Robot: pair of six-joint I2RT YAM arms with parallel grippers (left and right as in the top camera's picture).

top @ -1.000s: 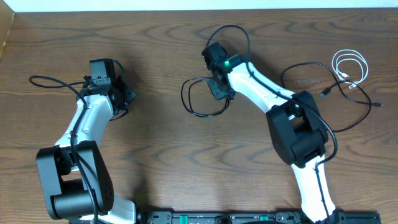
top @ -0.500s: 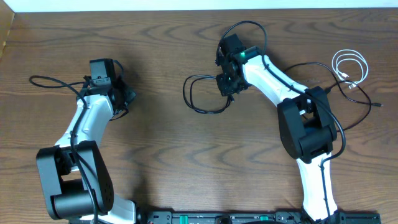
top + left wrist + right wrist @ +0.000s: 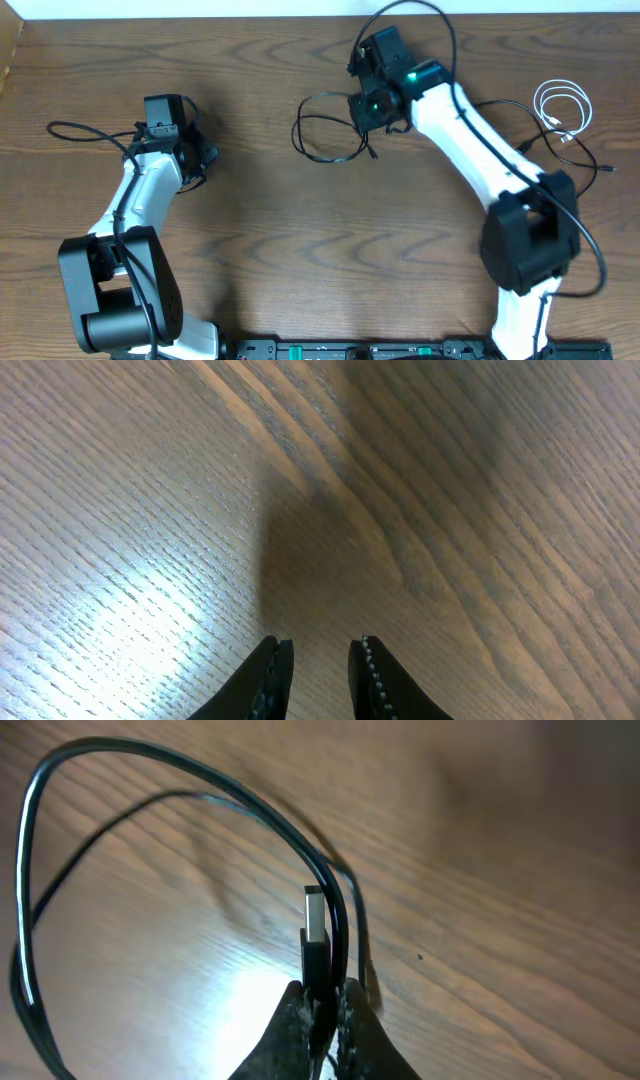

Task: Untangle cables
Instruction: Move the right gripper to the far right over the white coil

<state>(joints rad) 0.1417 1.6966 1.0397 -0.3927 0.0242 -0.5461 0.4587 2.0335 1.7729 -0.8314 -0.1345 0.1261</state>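
Observation:
My right gripper [image 3: 368, 112] [image 3: 322, 995] is shut on the plug end of a black cable [image 3: 318, 935]. Its loop [image 3: 297, 132] hangs out to the left of the jaws over the wooden table [image 3: 260, 230]. In the right wrist view the cord [image 3: 150, 765] arcs up and left from the plug. A coiled white cable [image 3: 562, 104] lies at the far right. A second black cable [image 3: 597, 163] lies just below it, partly hidden by my right arm. My left gripper [image 3: 203, 157] [image 3: 322, 652] stands over bare wood on the left, its jaws a little apart with nothing between them.
A thick black wire [image 3: 85, 130] runs from my left arm out toward the table's left side. The table's far edge [image 3: 300, 16] lies just behind my right gripper. The arm bases stand at the front edge.
My right arm has lifted, carrying the black cable loop with it. The left arm has not moved.

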